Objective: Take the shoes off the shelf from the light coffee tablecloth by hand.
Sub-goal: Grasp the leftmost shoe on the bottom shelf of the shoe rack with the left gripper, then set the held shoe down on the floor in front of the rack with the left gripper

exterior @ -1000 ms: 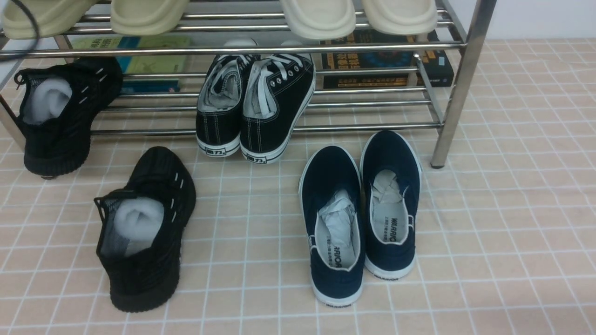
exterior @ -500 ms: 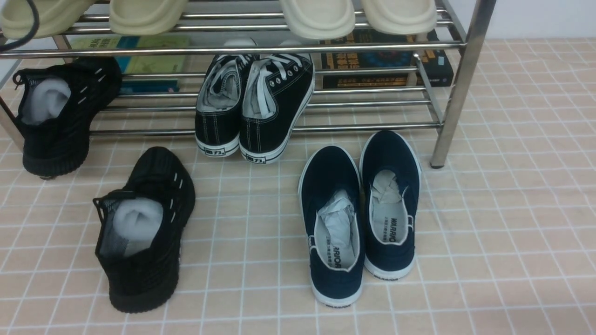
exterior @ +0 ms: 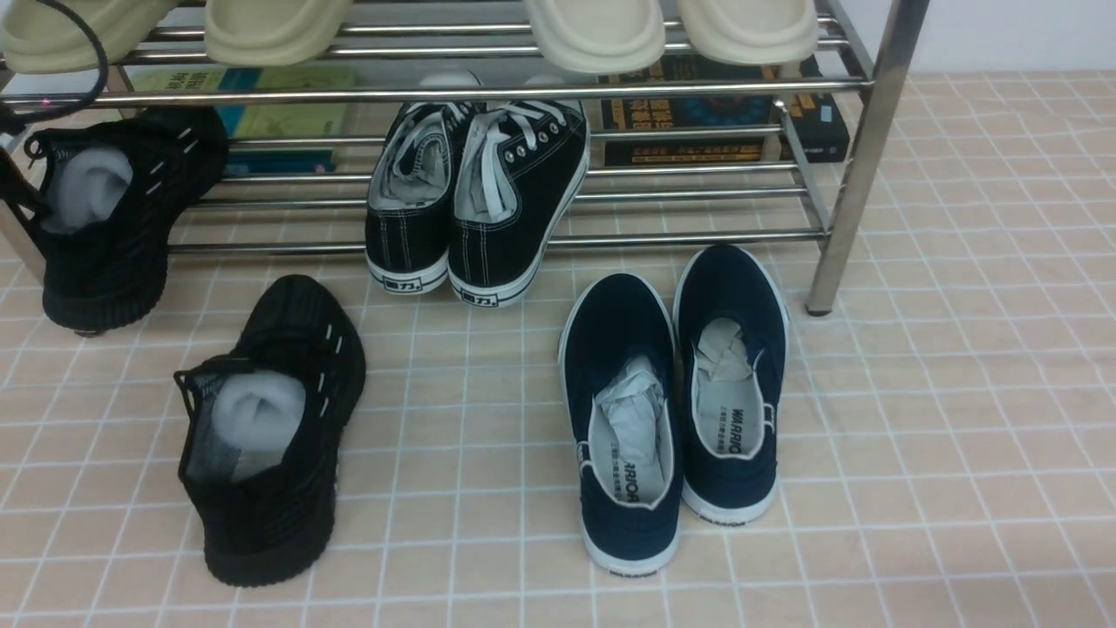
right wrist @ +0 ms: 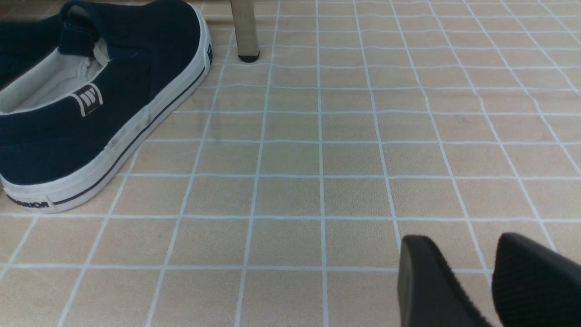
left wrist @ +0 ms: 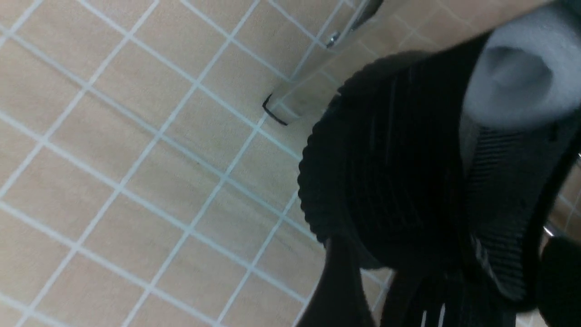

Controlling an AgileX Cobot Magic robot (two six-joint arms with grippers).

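The black knit sneakers [exterior: 270,427] lie apart. The near sneaker [left wrist: 408,159] has its ribbed heel between the left claw's [left wrist: 447,240] fingers [left wrist: 338,281], which are spread wide on either side of it. I cannot tell whether they press on it. White foam stuffing [left wrist: 517,68] fills its mouth. Its toe rests on the low tubes of the chrome shoe rack [exterior: 523,240], with the heel tilted down over the front. A rack leg stands just past that heel on the light coffee tablecloth [exterior: 959,392]. The other sneaker is off the rack, flat on the cloth, well apart from the left claw and towards the right claw's side.

The right claw [right wrist: 463,247] is low over bare cloth, part open, gripping nothing. Ahead of it and to its left, well apart, the navy slip-ons [right wrist: 91,113] sit on the cloth. Farther on, the black canvas lace-ups [exterior: 475,209] lean on the rack's low tubes, with books [exterior: 724,113] behind them and cream slippers [exterior: 593,35] on the tier above.
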